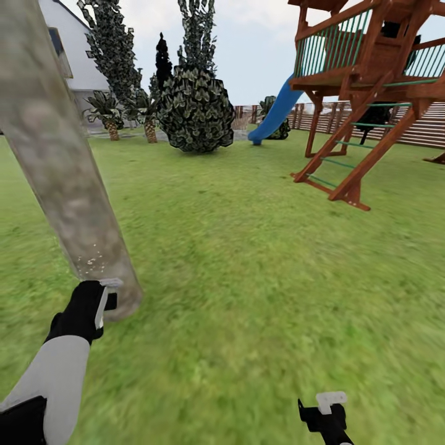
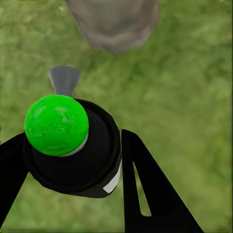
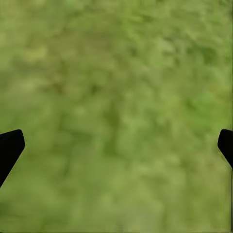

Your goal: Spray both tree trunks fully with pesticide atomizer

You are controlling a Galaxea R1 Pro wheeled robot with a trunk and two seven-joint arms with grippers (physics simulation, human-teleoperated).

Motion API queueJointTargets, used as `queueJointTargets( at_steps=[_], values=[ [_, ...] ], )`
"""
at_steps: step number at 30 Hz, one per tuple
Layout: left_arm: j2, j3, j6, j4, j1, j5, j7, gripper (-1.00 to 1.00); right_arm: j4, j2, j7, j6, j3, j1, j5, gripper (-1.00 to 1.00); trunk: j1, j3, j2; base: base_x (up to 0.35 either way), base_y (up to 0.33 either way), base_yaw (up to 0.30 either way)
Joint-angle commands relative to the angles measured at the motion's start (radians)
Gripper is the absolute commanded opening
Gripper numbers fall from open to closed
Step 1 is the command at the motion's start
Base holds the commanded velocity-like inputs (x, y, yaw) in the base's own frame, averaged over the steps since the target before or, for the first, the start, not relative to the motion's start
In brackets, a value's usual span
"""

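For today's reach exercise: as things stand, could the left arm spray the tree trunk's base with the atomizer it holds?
Probably yes. The left gripper holds the atomizer just short of the tree trunk, with only grass between nozzle and base. Pale specks already show low on the trunk.

Trunk close on the left, open lawn to the right

The pale mottled tree trunk [image 1: 59,167] rises just ahead of the left hand [image 1: 102,303], its base [image 2: 114,24] blocking any straight reach forward on that side; whitish specks [image 1: 93,262] speckle its lower part. That hand is closed around the atomizer [image 2: 73,145], whose grey nozzle [image 2: 64,80] points toward the trunk with only a strip of grass between. The right hand [image 1: 327,411], fingers [image 3: 9,148] spread wide, hangs over bare grass [image 1: 259,278] with free room ahead and to both sides. Further off stand a round dark bush [image 1: 196,111], a wooden play tower [image 1: 371,93] with blue slide [image 1: 275,114], and the fence [image 1: 426,127].
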Motion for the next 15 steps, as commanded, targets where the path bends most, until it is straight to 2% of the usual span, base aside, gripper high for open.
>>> queueJointTargets(
  at_steps=[1,3,4,5,8,10,11,12,13,14,15],
  values=[
    [0.009,0.004,0.003,-0.001,-0.001,0.003,0.004,-1.0,0.001,0.0,-0.005,-0.002,-0.004,-0.001,0.011,1.0,0.0,-0.001,0.0,0.206,-0.223,0.036],
    [0.052,0.005,0.003,0.0,0.0,0.002,0.007,-1.0,0.001,0.0,-0.005,-0.002,-0.005,-0.001,0.011,1.0,0.0,-0.001,0.0,0.217,-0.216,0.014],
    [0.087,0.006,0.003,0.007,0.008,0.004,0.005,-1.0,0.001,0.0,-0.005,-0.002,-0.005,-0.001,0.011,1.0,0.0,-0.001,0.0,0.221,-0.212,0.003],
    [0.1,0.006,0.001,0.021,0.016,0.006,0.004,-1.0,0.001,0.0,-0.005,-0.002,-0.005,-0.001,0.011,1.0,0.0,-0.001,0.0,0.222,-0.212,0.008],
    [0.085,0.002,-0.038,0.075,0.022,0.007,0.006,-1.0,0.001,0.0,-0.005,-0.002,-0.004,-0.001,0.011,1.0,0.0,-0.001,0.0,0.223,-0.211,0.167],
    [0.044,0.003,-0.054,0.099,0.022,0.006,0.009,-1.0,0.001,0.0,-0.005,-0.002,-0.004,-0.001,0.011,1.0,0.0,-0.001,0.0,0.223,-0.211,0.265],
    [0.041,0.006,-0.055,0.101,0.022,0.006,0.009,-1.0,0.001,0.0,-0.005,-0.002,-0.004,-0.001,0.011,1.0,0.0,-0.001,0.0,0.219,-0.211,0.274],
    [0.044,0.007,-0.055,0.102,0.022,0.005,0.006,-1.0,0.001,0.0,-0.005,-0.002,-0.004,-0.001,0.011,1.0,0.0,-0.001,0.0,0.214,-0.211,0.276],
    [0.064,0.008,-0.056,0.103,0.022,0.003,0.005,-1.0,0.001,0.0,-0.005,-0.002,-0.004,-0.001,0.011,1.0,0.0,-0.001,0.0,0.211,-0.211,0.277],
    [0.1,0.008,-0.055,0.104,0.022,0.004,0.003,-1.0,0.001,0.0,-0.005,-0.002,-0.004,-0.001,0.011,1.0,0.0,-0.001,0.0,0.208,-0.211,0.278],
    [0.114,0.008,-0.056,0.106,0.022,0.005,0.002,-1.0,0.001,0.0,-0.005,-0.002,-0.004,-0.001,0.011,1.0,0.0,-0.001,0.0,0.206,-0.211,0.278]
  ],
)
